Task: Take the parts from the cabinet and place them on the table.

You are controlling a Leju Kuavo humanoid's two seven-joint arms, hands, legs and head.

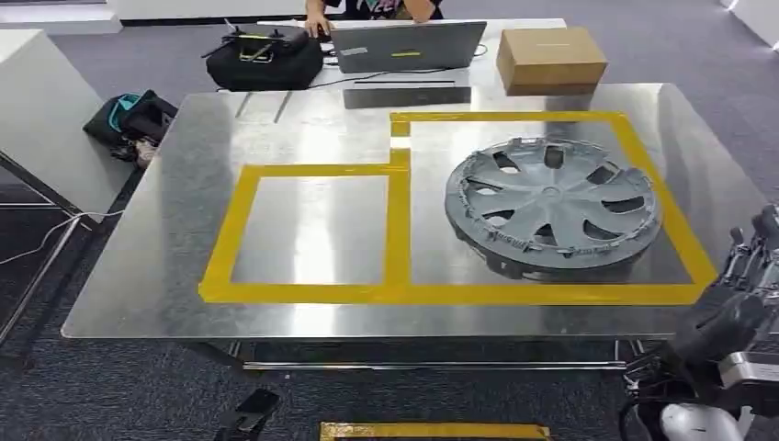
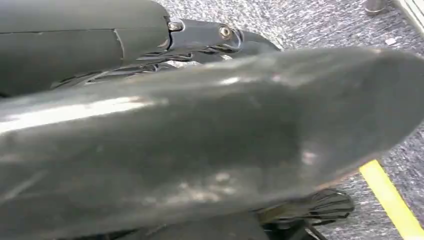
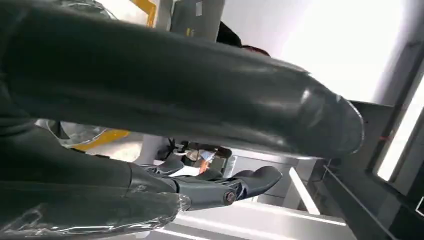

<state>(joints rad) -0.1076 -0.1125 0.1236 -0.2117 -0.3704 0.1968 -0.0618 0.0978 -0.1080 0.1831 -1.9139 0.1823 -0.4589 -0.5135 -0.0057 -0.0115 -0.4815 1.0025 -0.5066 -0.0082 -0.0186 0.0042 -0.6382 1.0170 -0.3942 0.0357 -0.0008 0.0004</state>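
Observation:
A grey wheel cover (image 1: pixel 551 207) lies flat on the steel table (image 1: pixel 312 129), inside the right-hand rectangle of yellow tape (image 1: pixel 397 230). The left rectangle (image 1: pixel 312 230) shows bare metal. My right hand (image 1: pixel 749 266) hangs off the table's front right corner, apart from the wheel cover. In the right wrist view its thumb (image 3: pixel 175 90) and dark fingers (image 3: pixel 250 182) are stretched out with nothing between them. In the left wrist view my left hand (image 2: pixel 200 135) hangs over grey carpet, fingers (image 2: pixel 225 37) apart, holding nothing.
At the table's far edge sit a laptop (image 1: pixel 409 46), a cardboard box (image 1: pixel 549 58) and a black bag (image 1: pixel 265 57), with a person (image 1: pixel 367 9) behind them. A white counter (image 1: pixel 37 119) and a floor bag (image 1: pixel 129 119) are at left. Yellow floor tape (image 1: pixel 432 430) lies below.

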